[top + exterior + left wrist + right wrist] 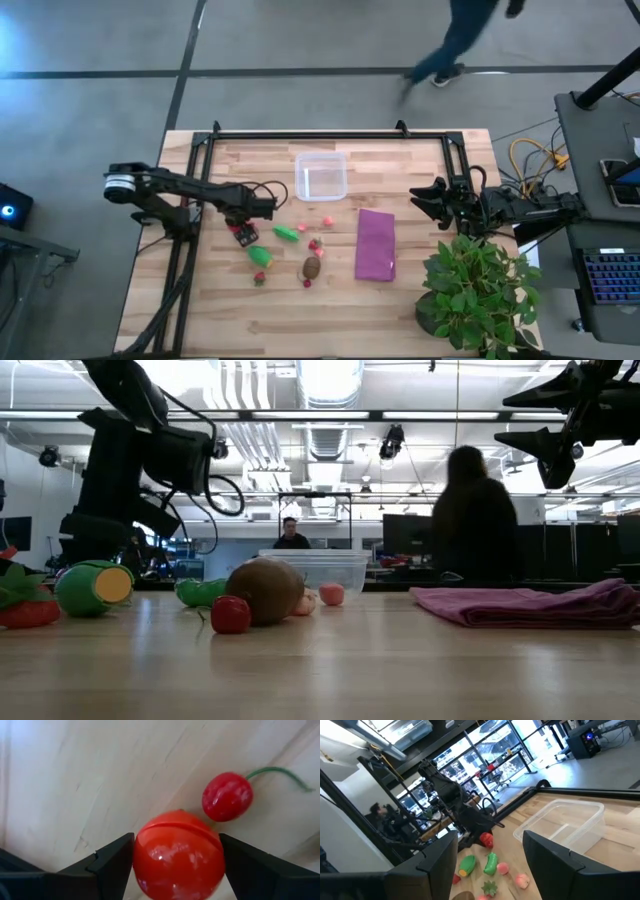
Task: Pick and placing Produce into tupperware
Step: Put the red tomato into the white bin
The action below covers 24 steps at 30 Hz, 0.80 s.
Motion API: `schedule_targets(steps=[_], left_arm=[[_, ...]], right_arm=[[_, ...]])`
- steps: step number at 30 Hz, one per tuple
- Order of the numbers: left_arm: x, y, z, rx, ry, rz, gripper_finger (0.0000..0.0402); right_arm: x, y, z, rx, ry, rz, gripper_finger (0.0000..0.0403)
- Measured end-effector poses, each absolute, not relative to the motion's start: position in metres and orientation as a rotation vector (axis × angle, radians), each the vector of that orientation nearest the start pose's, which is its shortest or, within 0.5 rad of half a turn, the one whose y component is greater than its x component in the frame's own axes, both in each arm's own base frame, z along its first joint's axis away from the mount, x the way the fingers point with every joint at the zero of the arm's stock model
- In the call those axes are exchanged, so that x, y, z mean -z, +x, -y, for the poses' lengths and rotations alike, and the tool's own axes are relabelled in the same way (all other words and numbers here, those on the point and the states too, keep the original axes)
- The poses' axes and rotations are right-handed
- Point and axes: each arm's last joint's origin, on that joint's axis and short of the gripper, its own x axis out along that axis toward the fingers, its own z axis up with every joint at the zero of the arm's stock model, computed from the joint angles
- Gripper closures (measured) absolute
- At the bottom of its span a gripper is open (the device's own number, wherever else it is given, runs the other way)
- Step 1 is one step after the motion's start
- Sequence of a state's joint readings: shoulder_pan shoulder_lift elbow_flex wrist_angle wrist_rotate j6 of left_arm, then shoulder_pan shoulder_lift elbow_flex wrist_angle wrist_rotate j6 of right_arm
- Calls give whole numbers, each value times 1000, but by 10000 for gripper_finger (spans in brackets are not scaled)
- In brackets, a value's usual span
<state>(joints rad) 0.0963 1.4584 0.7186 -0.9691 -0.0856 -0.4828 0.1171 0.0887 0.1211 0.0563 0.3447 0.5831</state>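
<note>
The left gripper (175, 862) is clamped on one round red toy fruit (179, 856), its two fingers (112, 865) pressed against either side, at the left of the produce group. One small red cherry (227, 796) with a green stem lies just beside it on the wooden table (200, 310). Near the table's middle lie two green elongated pieces (287, 233), one brown oval (312, 267) and a few tiny pink-red bits (317, 244); their exact number is unclear. The one clear tupperware (321, 177) sits on the far side, with nothing visible inside. One purple cloth (375, 244) lies to its right. The right gripper (490, 857) hangs above the table's right edge, jaws apart, holding nothing
</note>
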Motion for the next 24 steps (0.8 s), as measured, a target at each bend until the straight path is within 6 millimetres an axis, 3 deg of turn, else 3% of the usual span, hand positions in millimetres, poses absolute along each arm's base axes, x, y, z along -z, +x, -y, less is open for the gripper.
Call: schedule_targets(steps=[14,24], left_arm=[[-147,197,-21,-545,-362,-1647,168],[-154,197,-22,-548,-355,-1659,161]], right_arm=[[-203,95,-1,196,600,150,186],[-203,95,-1,196,598,150,186]])
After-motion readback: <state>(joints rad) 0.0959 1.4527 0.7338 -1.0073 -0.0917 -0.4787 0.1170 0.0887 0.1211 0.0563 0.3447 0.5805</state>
